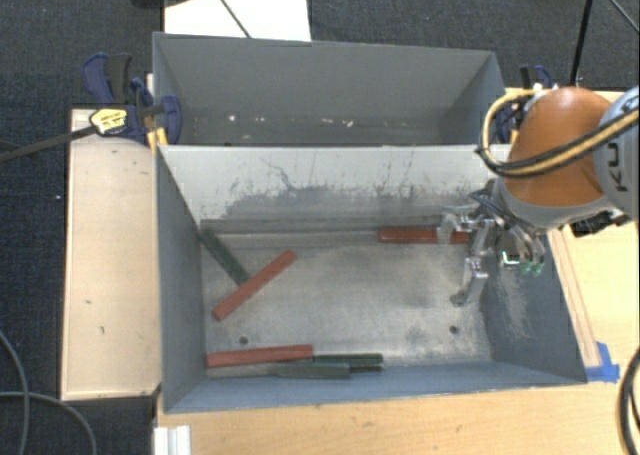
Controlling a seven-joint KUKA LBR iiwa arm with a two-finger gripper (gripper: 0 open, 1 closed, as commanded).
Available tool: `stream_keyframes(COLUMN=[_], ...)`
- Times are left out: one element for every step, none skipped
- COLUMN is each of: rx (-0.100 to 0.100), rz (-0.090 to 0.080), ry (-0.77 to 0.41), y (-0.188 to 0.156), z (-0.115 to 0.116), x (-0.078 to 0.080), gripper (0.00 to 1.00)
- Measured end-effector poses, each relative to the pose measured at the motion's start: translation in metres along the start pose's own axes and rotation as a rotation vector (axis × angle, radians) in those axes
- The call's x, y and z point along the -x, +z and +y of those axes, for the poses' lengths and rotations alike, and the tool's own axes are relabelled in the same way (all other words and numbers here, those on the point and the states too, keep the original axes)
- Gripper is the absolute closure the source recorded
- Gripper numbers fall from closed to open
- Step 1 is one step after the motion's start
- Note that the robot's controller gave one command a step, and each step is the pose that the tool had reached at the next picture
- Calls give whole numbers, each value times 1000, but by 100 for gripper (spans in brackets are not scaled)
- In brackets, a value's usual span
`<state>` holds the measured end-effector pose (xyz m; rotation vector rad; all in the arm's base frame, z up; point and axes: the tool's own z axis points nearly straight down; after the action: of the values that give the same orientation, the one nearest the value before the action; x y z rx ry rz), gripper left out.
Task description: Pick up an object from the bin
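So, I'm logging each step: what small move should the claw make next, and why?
Probably a short shift toward the back wall, to bring the claw over the red-brown stick lying along it. The claw hangs above bare bin floor at the right, and that stick is nearest; the other sticks lie at the left and front.

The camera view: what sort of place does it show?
Probably a robotics lab picking cell: a grey metal bin, loose red sticks and dark green sticks in it, and an end effector inside.
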<state>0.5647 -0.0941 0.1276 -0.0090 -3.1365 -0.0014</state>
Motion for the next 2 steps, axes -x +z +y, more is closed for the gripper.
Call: stream_keyframes(rx=[-1,-3], rz=[-8,-5], ry=[-2,-72], y=[-4,-12], z=[0,34], x=[2,-7], gripper=[0,0])
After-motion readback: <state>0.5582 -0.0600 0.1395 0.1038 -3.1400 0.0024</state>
